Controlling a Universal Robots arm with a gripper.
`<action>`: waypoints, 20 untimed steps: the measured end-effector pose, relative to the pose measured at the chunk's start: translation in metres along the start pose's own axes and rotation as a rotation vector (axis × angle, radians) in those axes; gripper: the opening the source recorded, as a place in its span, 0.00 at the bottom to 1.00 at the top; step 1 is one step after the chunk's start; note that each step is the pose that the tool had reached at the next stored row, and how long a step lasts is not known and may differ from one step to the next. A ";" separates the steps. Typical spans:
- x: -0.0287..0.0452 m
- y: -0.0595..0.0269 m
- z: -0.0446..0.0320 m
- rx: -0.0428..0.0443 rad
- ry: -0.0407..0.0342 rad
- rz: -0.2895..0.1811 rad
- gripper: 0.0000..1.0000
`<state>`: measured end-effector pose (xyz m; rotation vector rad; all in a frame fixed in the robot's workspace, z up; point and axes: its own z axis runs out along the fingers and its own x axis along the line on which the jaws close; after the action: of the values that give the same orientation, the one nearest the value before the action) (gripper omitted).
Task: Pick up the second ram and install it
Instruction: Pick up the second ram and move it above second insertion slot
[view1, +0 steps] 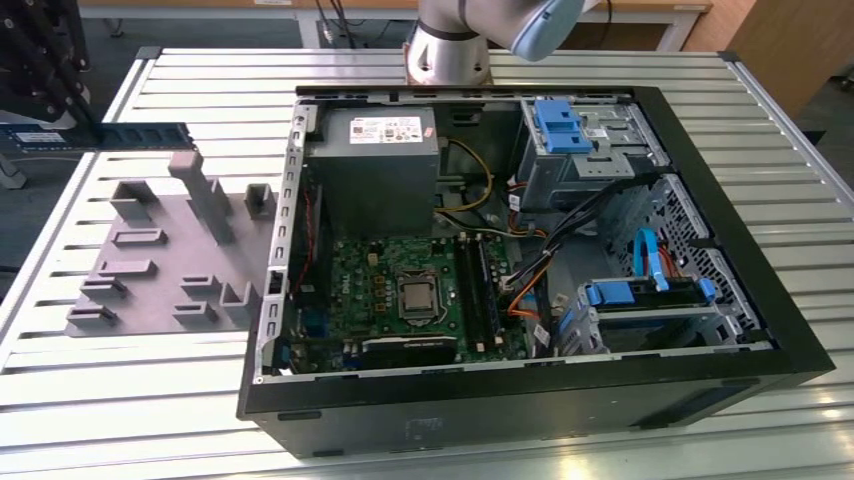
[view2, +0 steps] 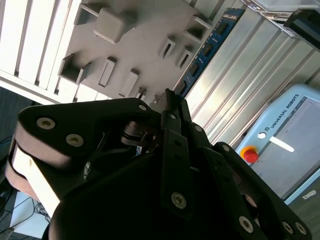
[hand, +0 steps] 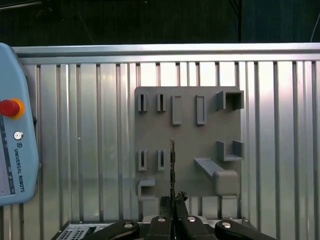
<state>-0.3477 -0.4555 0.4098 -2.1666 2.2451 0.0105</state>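
While above the grey tray (hand: 190, 145), the end effector (hand: 173, 207) seems clamped on the second ram (view2: 206, 50).

Claw (hand: 173, 202) closed tight, fingertips gripping the ram.

**Arm column:** smooth silver-grey metal cylindrical column (view1: 447, 50), plain-surfaced, mounted at one edge of the ribbed aluminium table (view1: 214, 75).

**Joint cover:** rounded pale blue-grey plastic joint cap (view1: 550, 25), glossy, above the column.

**Gripper:** matte black metal linkage gripper (hand: 172, 201), assembled from flat, round-ended bar links in overlapping layers. It appears in both wrist views.

**Fingers:** narrow straight black bar fingers (view2: 172, 140), slim and square-edged.

**Fasteners:** round silver screw heads (view2: 46, 122), one at each link pivot, bright against the black. A polished steel pin (view2: 132, 131) sits between the links.

**Trim:** pale beige curved band (view2: 22, 167) along the outer rim of the black housing.
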 end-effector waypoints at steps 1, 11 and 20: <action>-0.0001 -0.0011 0.0000 0.0000 0.0000 0.000 0.14; -0.0005 -0.0139 0.0006 0.0000 0.0000 0.000 0.14; -0.0015 -0.0431 0.0013 -0.0001 0.0000 0.000 0.14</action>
<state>-0.3045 -0.4555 0.4090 -2.1667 2.2452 0.0106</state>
